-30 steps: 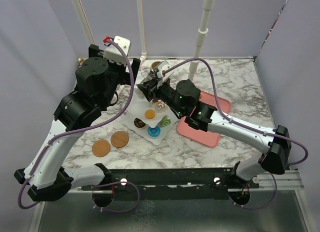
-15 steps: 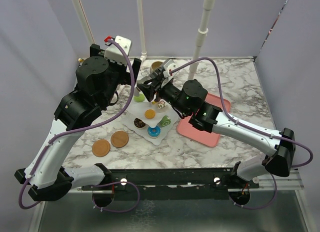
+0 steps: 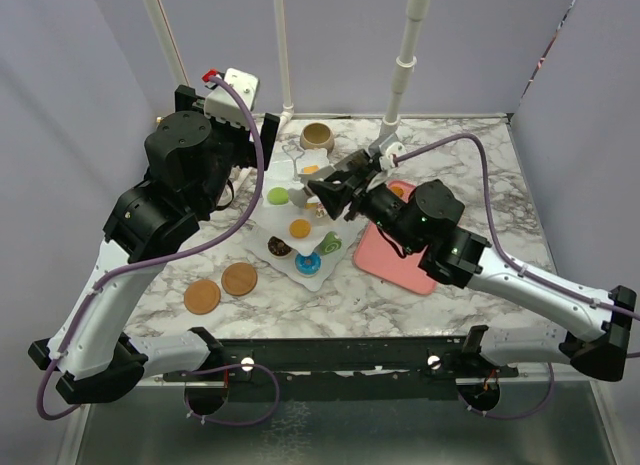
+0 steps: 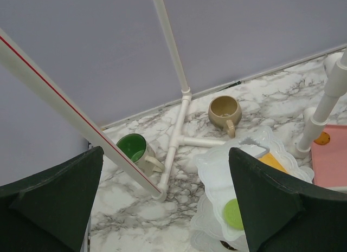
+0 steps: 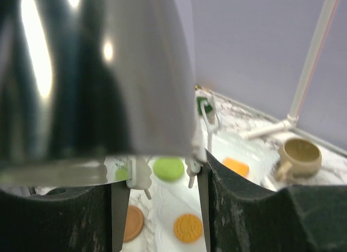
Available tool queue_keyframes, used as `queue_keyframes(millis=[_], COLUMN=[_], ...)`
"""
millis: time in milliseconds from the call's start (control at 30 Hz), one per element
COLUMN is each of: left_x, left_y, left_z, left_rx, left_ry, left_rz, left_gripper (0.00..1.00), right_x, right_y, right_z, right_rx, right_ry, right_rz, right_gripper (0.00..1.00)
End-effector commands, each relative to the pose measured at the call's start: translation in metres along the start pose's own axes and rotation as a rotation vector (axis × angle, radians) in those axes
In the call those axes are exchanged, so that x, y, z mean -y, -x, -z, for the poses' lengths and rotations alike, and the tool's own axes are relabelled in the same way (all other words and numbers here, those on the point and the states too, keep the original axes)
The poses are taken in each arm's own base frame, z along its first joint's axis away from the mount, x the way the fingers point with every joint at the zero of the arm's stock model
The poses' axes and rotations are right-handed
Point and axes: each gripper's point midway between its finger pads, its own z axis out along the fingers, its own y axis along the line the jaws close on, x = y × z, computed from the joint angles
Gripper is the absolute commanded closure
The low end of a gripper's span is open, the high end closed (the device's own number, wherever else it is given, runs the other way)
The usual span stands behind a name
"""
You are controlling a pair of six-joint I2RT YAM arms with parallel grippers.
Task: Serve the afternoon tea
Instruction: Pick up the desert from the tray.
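The white three-tier stand [image 3: 296, 210] stands mid-table, its wire handle [image 5: 209, 114] on top. A green macaron [image 3: 277, 195] and an orange biscuit [image 3: 299, 228] lie on the upper plates, several small pastries on the bottom plate. My right gripper [image 5: 160, 208] is shut on the metal tongs [image 5: 141, 73]. Their white tips [image 5: 135, 177] hang open above the green macaron [image 5: 169, 168], apart from it. The tan mug [image 3: 318, 137] sits behind the stand. The green-lined mug [image 4: 133, 149] stands by a white pipe. My left gripper [image 4: 165, 198] hovers high, open and empty.
The flat pink tray [image 3: 405, 255] lies right of the stand with an orange piece [image 3: 398, 192] at its far end. Two brown discs [image 3: 220, 288] rest on the marble left of the stand. White pipe posts [image 3: 400, 75] rise at the back. Walls close in on the sides.
My right arm has drawn back to the right from the stand with the tongs. The green macaron, covered a second ago, now lies uncovered on the plate. The left arm has barely moved.
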Motion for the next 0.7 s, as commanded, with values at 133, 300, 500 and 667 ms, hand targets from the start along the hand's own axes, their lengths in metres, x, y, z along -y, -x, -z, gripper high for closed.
queue_keyframes(millis=[133, 300, 500, 667], left_x=[-0.009, -0.005, -0.005, -0.003], left_y=[0.008, 0.011, 0.010, 0.012], left_z=[0.005, 0.003, 0.001, 0.002], left_rx=[0.012, 0.017, 0.008, 0.012], left_ry=[0.014, -0.001, -0.003, -0.020], left_rz=[-0.013, -0.019, -0.046, -0.046], left_gripper=[0.01, 0.01, 0.01, 0.01], right_x=[0.056, 0.109, 0.174, 0.198], right_y=[-0.042, -0.067, -0.102, -0.115], right_z=[0.073, 0.102, 0.115, 0.113], right_rx=[-0.119, -0.155, -0.172, -0.170], right_ry=[-0.278, -0.546, -0.743, -0.787], right_rz=[-0.032, 0.037, -0.036, -0.021], right_gripper=[0.54, 0.58, 0.60, 0.60])
